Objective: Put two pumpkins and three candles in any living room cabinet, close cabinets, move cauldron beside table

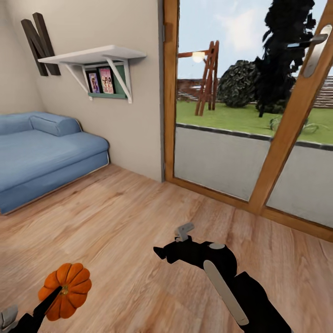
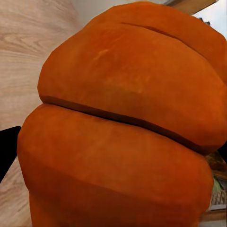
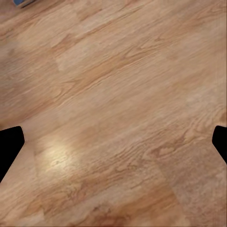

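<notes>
A bright-orange ribbed pumpkin (image 1: 69, 289) hangs low over the wood floor at the bottom left of the head view, and my left gripper (image 1: 54, 298) is shut on it. In the left wrist view the pumpkin (image 2: 123, 123) sits very close, with one black finger (image 2: 7, 153) at its side. My right gripper (image 1: 162, 253) hovers over the floor in the lower middle of the head view. The right wrist view has this gripper (image 3: 113, 144) open, its fingertips (image 3: 9, 146) far apart with bare floorboards between them.
A blue sofa (image 1: 41, 157) stands against the left wall under a white shelf (image 1: 92, 58) with framed pictures. A wood-framed glass door (image 1: 277, 138) onto a garden spans the right. Wood floor (image 1: 138, 217) lies ahead.
</notes>
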